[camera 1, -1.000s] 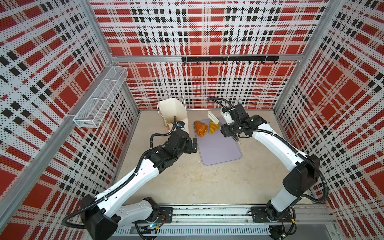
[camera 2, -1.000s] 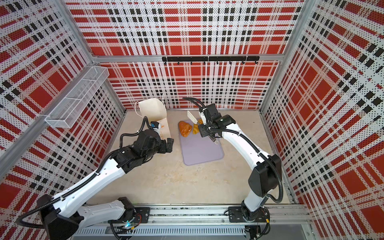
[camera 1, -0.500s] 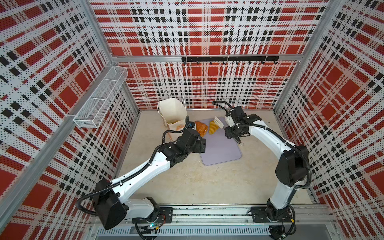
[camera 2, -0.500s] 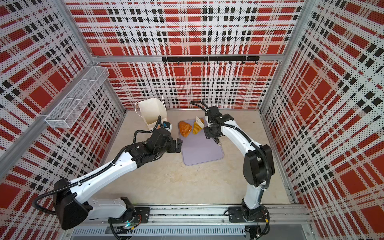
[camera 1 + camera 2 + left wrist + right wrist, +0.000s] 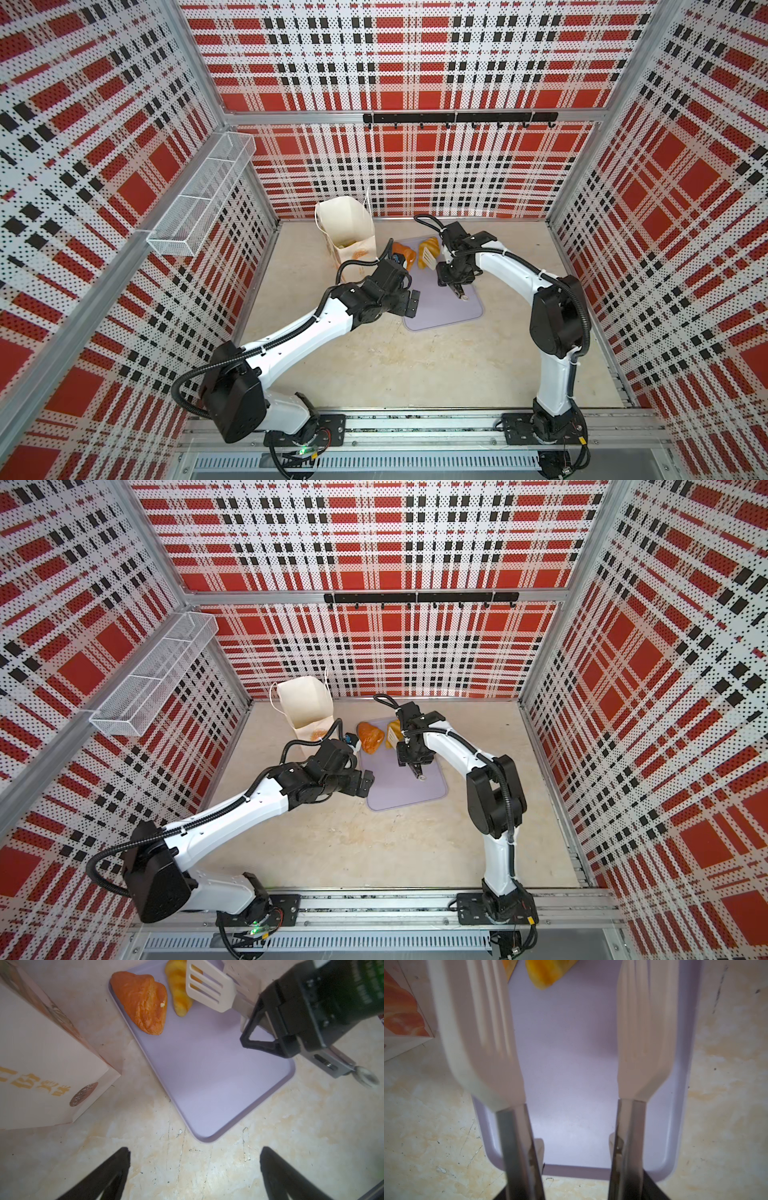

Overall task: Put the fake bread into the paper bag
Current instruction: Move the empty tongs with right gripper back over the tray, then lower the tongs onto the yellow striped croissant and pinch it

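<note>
two pastries (image 5: 371,737) remain on the tray (image 5: 449,311) by the paper bag (image 5: 347,224). the left tool (image 5: 194,1150), spread empty, has swung toward the tray's front left edge and the right tool (image 5: 455,276), clamping tongs (image 5: 209,991), toward the yellow croissant (image 5: 179,991), so only the yellow one's pickup looks near

Both top views are evenly and brightly lit from above, with soft shadows cast and lines bowed near the edges. In the dimmer right wrist view the tongs (image 5: 473,1043) are rendered blurred
</note>
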Motion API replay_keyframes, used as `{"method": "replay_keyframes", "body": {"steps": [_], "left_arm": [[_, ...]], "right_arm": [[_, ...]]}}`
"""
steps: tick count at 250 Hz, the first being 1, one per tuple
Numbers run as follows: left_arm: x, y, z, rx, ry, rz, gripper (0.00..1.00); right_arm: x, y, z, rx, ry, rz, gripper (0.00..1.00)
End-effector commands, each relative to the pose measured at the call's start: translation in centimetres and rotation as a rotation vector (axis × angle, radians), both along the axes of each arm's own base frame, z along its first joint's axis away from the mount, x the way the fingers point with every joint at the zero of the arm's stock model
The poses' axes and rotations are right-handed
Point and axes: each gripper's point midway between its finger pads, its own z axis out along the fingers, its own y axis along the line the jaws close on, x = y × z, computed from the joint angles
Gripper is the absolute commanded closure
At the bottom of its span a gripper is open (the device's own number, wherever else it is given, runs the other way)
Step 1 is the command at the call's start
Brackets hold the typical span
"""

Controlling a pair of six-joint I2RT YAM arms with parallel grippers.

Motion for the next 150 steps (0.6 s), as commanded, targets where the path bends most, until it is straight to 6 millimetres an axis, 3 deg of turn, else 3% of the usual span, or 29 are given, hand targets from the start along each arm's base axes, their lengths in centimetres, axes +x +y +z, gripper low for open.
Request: {"method": "replay_keyframes", "body": {"steps": [1, 69, 150], "left_arm": [[-1.4, -0.3, -1.8, 0.038, 0.061, -0.075, 0.01], [-2.3, -0.1, -3.5, 0.096, 0.097, -0.147, 0.01], [-2.5, -0.1, -4.1, 0.112, 0.098, -0.184, 0.01]], "right_arm": [[0.5, 1.6, 0.4, 0.042, -0.003, -0.075, 0.42], [1.6, 2.4, -0.6, 0.019, -0.012, -0.145, 0.41], [2.8, 2.9, -1.7, -0.028, -0.005, -0.151, 0.44]]}}
